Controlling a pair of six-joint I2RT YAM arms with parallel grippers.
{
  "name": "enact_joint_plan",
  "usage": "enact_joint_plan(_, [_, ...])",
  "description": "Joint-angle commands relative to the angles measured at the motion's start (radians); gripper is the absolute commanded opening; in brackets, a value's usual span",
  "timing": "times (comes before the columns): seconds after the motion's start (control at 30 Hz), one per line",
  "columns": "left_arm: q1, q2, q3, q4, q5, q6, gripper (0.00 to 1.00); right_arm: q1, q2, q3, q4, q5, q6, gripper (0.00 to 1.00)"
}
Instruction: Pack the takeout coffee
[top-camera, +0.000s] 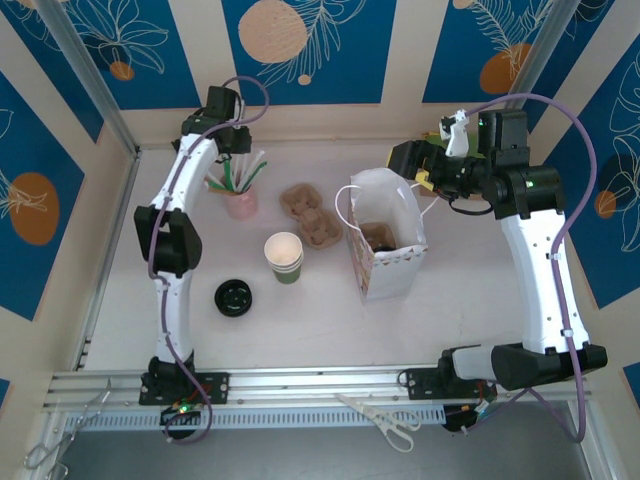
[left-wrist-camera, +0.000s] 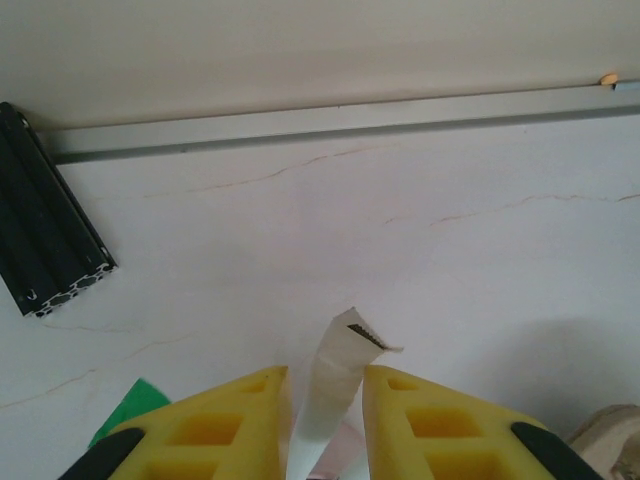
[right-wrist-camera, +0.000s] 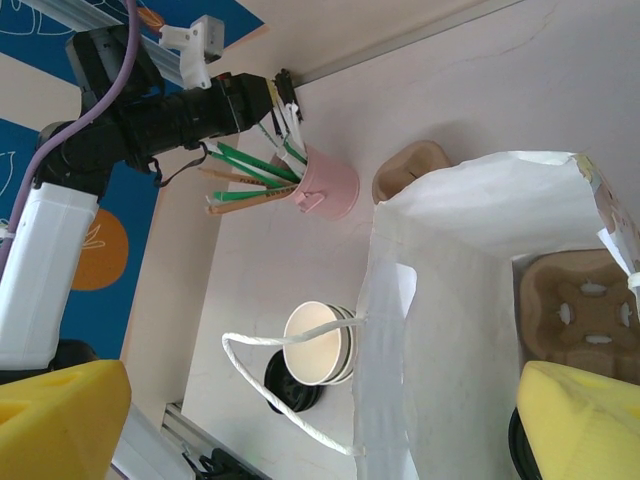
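At eleven o'clock, left gripper (left-wrist-camera: 326, 378) narrowed around a white paper-wrapped stick (left-wrist-camera: 338, 365), grip unclear; at one o'clock, right gripper (right-wrist-camera: 320, 420) spread wide by the white paper bag (right-wrist-camera: 440, 300).

On my feed the left arm (top-camera: 170, 290) and right arm (top-camera: 545, 270) are the same build: white link shells, black joint housings, a purple cable (right-wrist-camera: 128, 55) along each. The fingers (left-wrist-camera: 240, 425) are yellow blocks with moulded recesses and black backing. A green light (top-camera: 527, 185) glows on the right arm
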Motion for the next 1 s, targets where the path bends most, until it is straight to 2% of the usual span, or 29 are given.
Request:
enact_joint_plan(0.0, [0.009,0.022,0.042,0.007,-0.014,0.033,0.25,-0.005,0.006,0.028,-0.021,-0.018,-0.012,0.99])
enact_joint_plan(0.27, [0.008,0.026,0.048,0.007,-0.021,0.049,0.18,-0.005,0.004,0.025,-0.028,-0.014,-0.012,0.99])
enact_joint_plan(0.4, [0.008,0.011,0.049,0.005,-0.025,0.051,0.10,-0.005,0.001,0.017,-0.022,-0.013,-0.010,0.99])
enact_joint_plan(0.47, [0.008,0.002,0.050,0.002,-0.031,0.054,0.02,-0.005,0.000,0.014,-0.020,-0.015,-0.009,0.99])
enact_joint_plan(0.97, [0.008,-0.088,0.013,0.021,-0.054,0.051,0.00,-0.005,-0.026,-0.018,0.003,-0.027,0.001,0.99])
